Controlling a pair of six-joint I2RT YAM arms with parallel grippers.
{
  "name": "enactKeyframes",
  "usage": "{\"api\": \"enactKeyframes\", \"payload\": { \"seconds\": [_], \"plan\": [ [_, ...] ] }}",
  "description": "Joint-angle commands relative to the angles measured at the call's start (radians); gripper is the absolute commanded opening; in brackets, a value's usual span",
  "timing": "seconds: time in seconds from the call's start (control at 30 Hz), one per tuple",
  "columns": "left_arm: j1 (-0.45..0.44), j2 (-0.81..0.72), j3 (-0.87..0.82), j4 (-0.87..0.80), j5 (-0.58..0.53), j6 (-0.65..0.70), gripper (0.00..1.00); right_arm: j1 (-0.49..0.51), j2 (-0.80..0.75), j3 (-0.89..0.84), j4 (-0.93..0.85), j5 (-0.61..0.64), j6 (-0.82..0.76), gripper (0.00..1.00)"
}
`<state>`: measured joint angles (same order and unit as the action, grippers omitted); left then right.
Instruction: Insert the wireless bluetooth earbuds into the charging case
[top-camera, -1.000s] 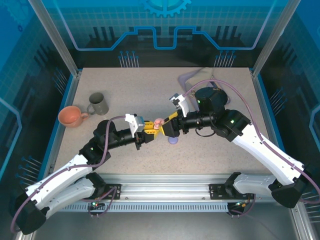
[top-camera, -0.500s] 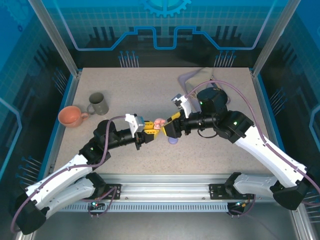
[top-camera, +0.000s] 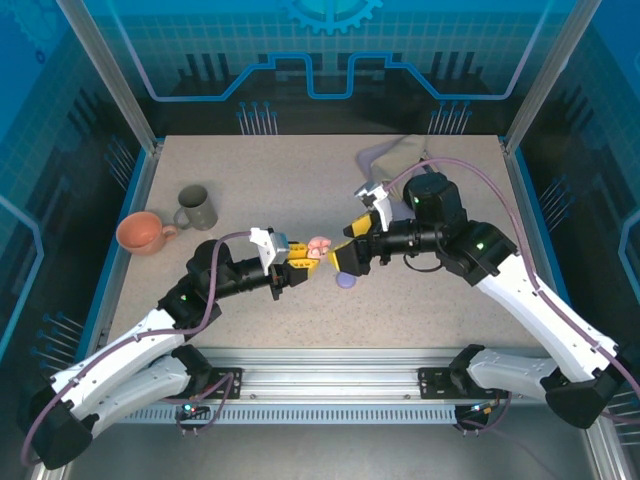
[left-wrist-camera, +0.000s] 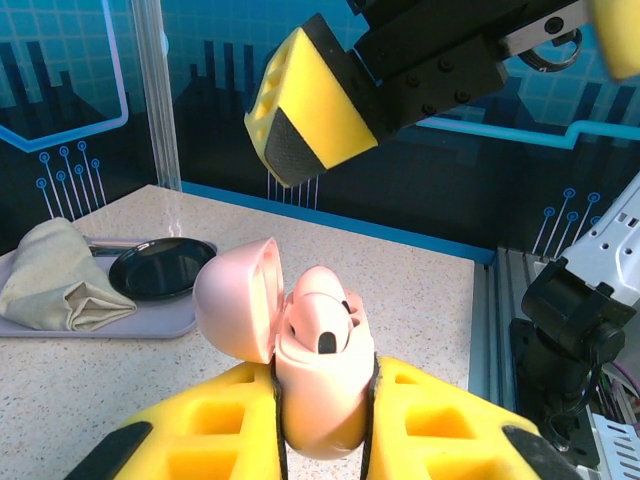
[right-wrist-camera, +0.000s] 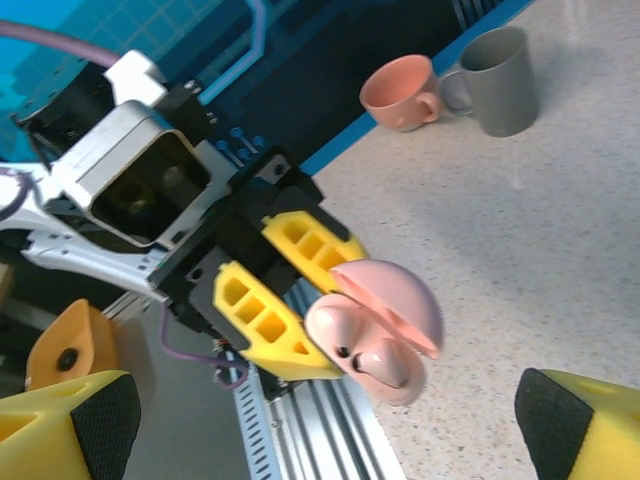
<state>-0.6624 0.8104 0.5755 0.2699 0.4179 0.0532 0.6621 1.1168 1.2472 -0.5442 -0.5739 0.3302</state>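
The left gripper holds the pale pink charging case up off the table, near its middle. Its yellow fingers are clamped on the two flanks of the lower shell, and the lid stands flipped back. Inside the open shell sits a rounded pale pink earbud with a dark spot on it. It looks seated in its well, though I cannot tell whether a second one lies beside it. The right gripper hovers just beside the case and a little above it, its fingers spread wide with nothing between them. On the table just under it lies a small lavender round thing, probably another case. I judge the pink case to be light, hard and glossy, a rounded shell that would squirt out of a loose pinch. The present hold, low on the broad sides and clear of the hinge, looks like the right place. The thin lid is the weak part and should be pushed shut on its crown, not levered. An earbud would be lighter and slicker yet, and tiny against these fingers. It is best pinched across its head with the stem pointing down into the well, then pressed home gently and not forced.
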Motion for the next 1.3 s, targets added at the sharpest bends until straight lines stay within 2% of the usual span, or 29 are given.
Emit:
{"api": "enactKeyframes", "payload": {
  "seconds": [0.0, 0.2, 0.37, 0.5, 0.63, 1.17, 1.27],
  "plan": [
    [-0.005, -0.012, 0.037, 0.045, 0.035, -0.003, 0.0, -0.004, 0.038, -0.033, 0.062, -0.131, 0.032, 1.0],
    [-0.005, -0.007, 0.046, 0.037, 0.038, 0.004, 0.0, 0.023, 0.099, -0.014, 0.076, -0.167, 0.036, 0.99],
    [-0.004, -0.002, 0.049, 0.035, 0.038, 0.004, 0.0, 0.029, 0.109, 0.0, 0.082, -0.198, 0.029, 0.94],
    [-0.004, 0.005, 0.049, 0.03, 0.037, 0.004, 0.0, 0.029, 0.095, 0.004, 0.085, -0.192, 0.018, 0.86],
    [-0.004, 0.01, 0.053, 0.021, 0.036, 0.008, 0.0, 0.03, 0.078, 0.009, 0.087, -0.179, 0.006, 0.83],
    [-0.005, 0.024, 0.064, 0.011, 0.037, 0.013, 0.0, 0.009, 0.003, -0.004, 0.051, -0.104, -0.061, 0.83],
    [-0.004, 0.024, 0.066, 0.011, 0.039, 0.012, 0.0, 0.008, -0.001, 0.001, 0.013, -0.058, -0.08, 0.84]
  ]
}}
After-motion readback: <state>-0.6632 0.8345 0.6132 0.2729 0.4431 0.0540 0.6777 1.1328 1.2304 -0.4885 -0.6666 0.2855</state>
